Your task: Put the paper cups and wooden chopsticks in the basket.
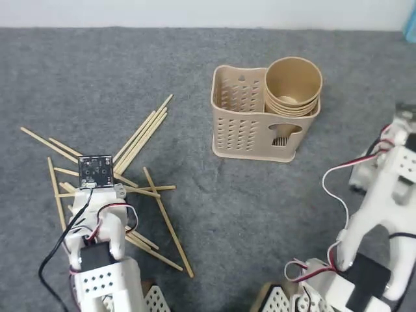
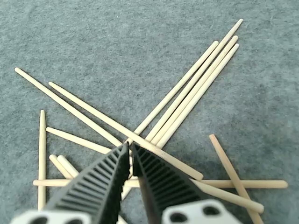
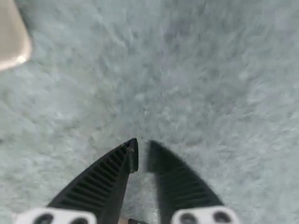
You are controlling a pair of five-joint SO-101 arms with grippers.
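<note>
Many wooden chopsticks [image 1: 143,131] lie scattered on the carpet [image 1: 214,214] well left of the basket [image 1: 244,123], the left gripper [image 2: 130,147] over them, jaws nearly together, holding nothing. Stacked paper cups [image 1: 292,84] stand in the basket's right compartment; right of the basket the right gripper [image 3: 142,156] hangs over carpet, jaws narrowly parted.

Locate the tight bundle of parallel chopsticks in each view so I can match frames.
High view: chopstick bundle left of centre, slanting up toward the basket.
Left wrist view: the bundle runs diagonally away beyond the left gripper.
Right wrist view: right gripper over the grey mat, with a basket corner nearby.
Shared landmark: the grey mat.
</note>
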